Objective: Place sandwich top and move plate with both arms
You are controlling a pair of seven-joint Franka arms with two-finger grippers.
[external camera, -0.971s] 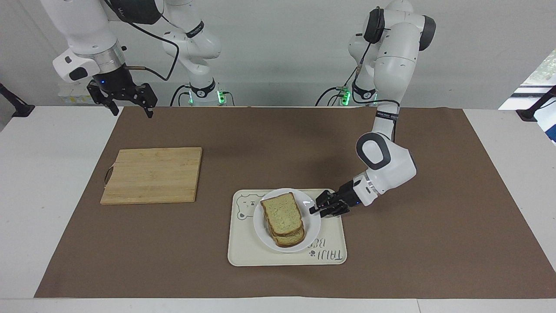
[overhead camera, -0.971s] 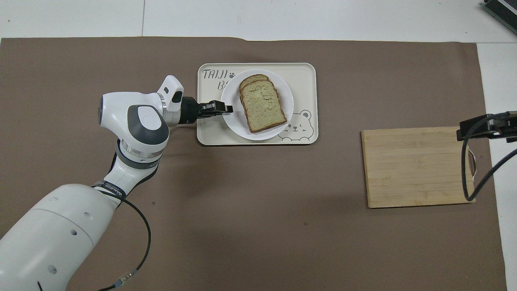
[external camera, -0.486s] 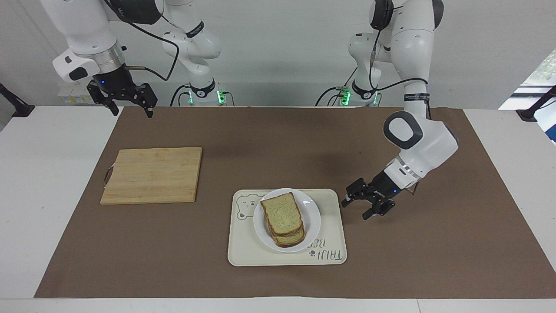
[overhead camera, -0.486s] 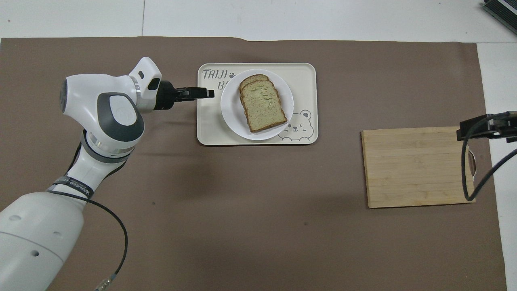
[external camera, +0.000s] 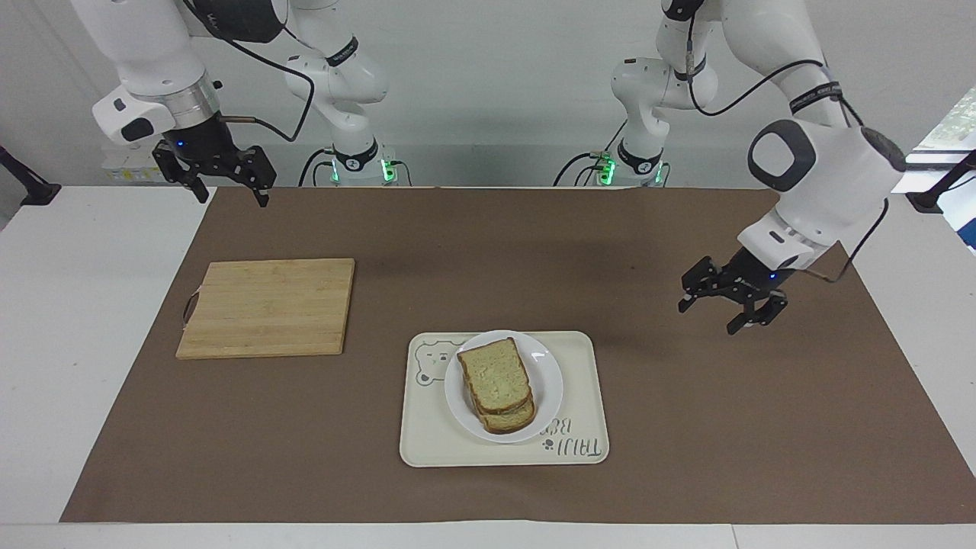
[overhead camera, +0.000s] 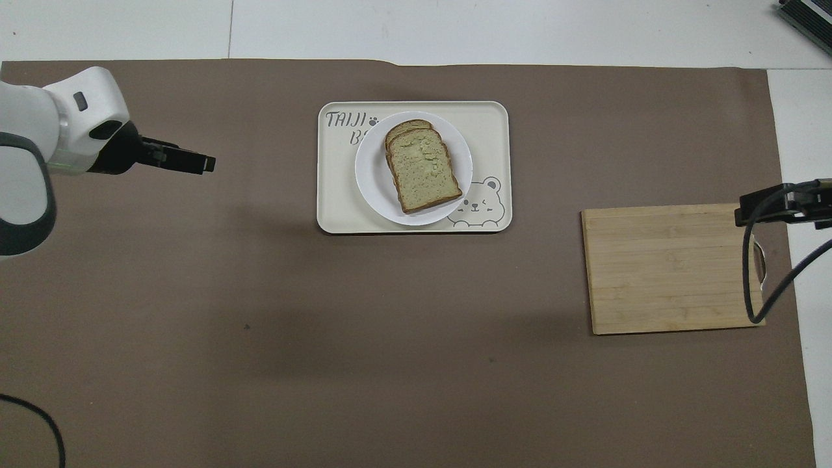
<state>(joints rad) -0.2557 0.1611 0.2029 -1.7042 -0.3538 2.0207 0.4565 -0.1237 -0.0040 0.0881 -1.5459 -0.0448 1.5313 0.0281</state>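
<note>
Two bread slices sit stacked on the plate [external camera: 547,381]: you see the sandwich top [external camera: 496,375] lying on the lower slice [external camera: 512,418], its pale face up. That plate rests on the cream bear tray [external camera: 427,446], which lies on the brown mat [external camera: 473,252] covering the table [external camera: 76,305]. Your left tool [external camera: 724,309] hangs over bare mat toward the left arm's end, its fingers spread wide and holding nothing. Your right tool [external camera: 229,191] waits raised over the mat's edge, fingers wide too. You find a wooden cutting board [external camera: 267,306] toward the right arm's end.
</note>
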